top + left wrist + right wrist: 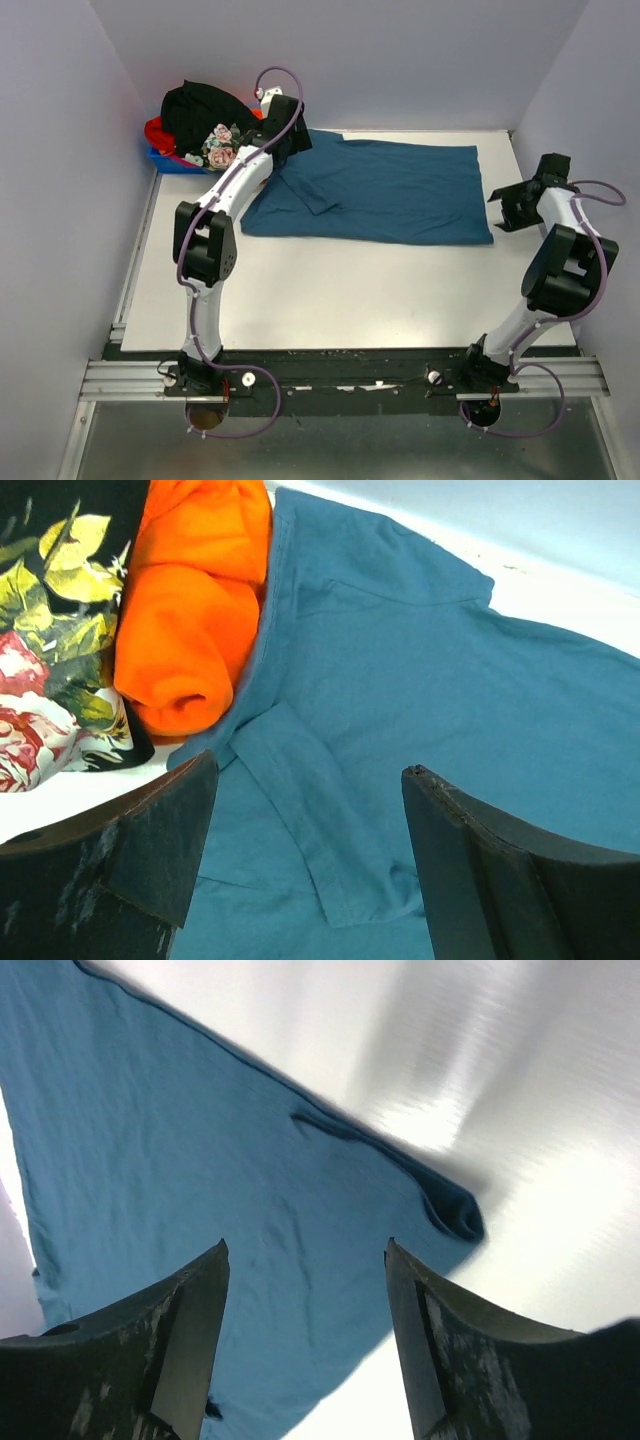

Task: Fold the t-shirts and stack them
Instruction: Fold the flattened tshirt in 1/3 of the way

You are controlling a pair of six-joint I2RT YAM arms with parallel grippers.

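Nearest, the white table (350, 300) fills the middle of the top view. Mid-right, the right gripper (515, 205) hovers just off the right end of the teal-blue t-shirt (380, 190), jaws spread and holding nothing. Its wrist view looks down on the shirt's corner, which is curled under a bit. The shirt lies sideways across upper-centre of frame, approx. flat, w/ one sleeve flipped inward near the left end. Over that end, by the flipped sleeve, the left gripper (308, 780) is also wide open and empty. Farthest, upper left: the other tees — orange-red t-shirt (195, 600), floral t-shirt (50, 630), black t-shirt (200, 105) — heaped on a small blue bin (170, 160), the orange one touching the teal shirt's edge. Step in hand, I'd say: start of folding shirt no. 1, nothing stacked yet. Next move prob. needs both grippers down on the cloth edges, pinching cleanly, then carrying over in sync so the fold lands even.
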